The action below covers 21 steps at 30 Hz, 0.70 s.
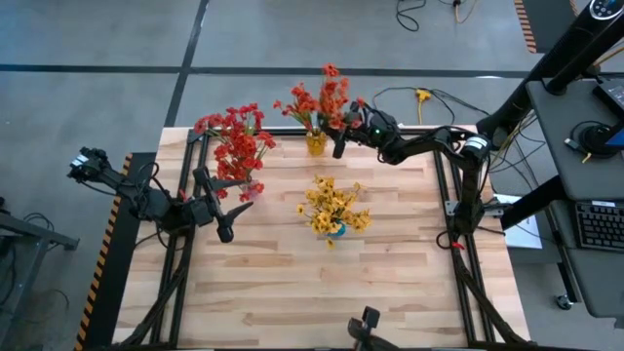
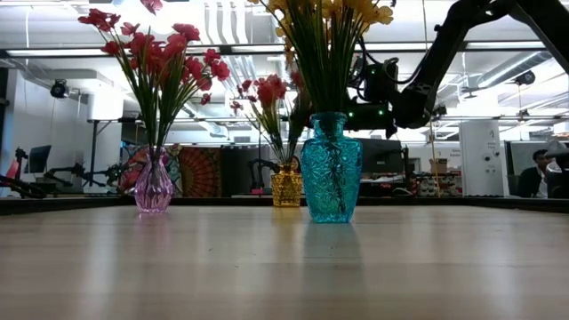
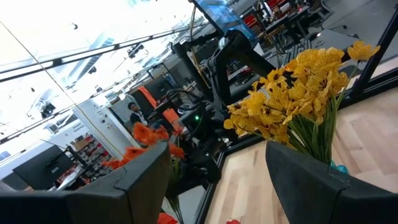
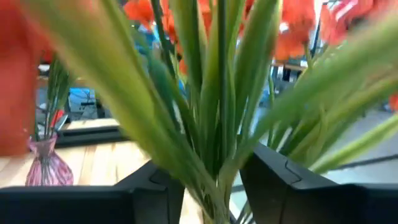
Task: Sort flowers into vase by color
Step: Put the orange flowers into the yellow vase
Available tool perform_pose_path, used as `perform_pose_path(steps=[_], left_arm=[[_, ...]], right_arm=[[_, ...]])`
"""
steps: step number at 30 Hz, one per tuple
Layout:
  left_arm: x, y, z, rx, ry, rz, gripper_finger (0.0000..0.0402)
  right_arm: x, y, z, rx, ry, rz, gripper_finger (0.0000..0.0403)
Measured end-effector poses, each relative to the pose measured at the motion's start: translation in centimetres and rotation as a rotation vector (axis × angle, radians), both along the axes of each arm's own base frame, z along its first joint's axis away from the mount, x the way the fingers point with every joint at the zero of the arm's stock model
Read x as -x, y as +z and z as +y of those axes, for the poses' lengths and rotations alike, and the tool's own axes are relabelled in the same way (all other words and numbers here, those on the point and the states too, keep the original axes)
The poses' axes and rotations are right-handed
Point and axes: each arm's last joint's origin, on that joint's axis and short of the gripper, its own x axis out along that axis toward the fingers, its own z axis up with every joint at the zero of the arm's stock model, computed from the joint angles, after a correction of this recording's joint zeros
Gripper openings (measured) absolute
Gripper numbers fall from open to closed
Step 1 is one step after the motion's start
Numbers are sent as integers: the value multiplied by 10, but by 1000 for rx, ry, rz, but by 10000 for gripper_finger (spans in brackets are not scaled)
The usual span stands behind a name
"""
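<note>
The right gripper (image 1: 338, 143) reaches into the orange-red flowers (image 1: 317, 99) standing in the amber vase (image 2: 286, 186), its fingers (image 4: 283, 177) spread to either side of the green stems (image 4: 211, 124), which pass straight through the gap; whether the pads press them cannot be told, though the straddle suggests a sprig being seated or let go. Just beyond those stems from this gripper stands the pink vase (image 4: 46, 165) with the red flowers (image 1: 236, 136). The left gripper (image 1: 226, 226) waits beside that pink vase, fingers (image 3: 140, 180) parted and empty, looking towards the yellow flowers (image 3: 298, 87) in the teal vase (image 2: 330, 169) at mid-table. No loose sprig lies on the wooden table (image 1: 292, 292), so the sorting looks near its end
</note>
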Motion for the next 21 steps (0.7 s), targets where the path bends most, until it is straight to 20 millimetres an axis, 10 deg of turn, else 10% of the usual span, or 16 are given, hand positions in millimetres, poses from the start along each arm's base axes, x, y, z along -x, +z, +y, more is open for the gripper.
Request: perform_pose_path(steps=[21], left_arm=[[0, -1, 0, 4, 3, 4, 246]], right_arm=[[8, 4, 5, -115, -34, 213, 244]])
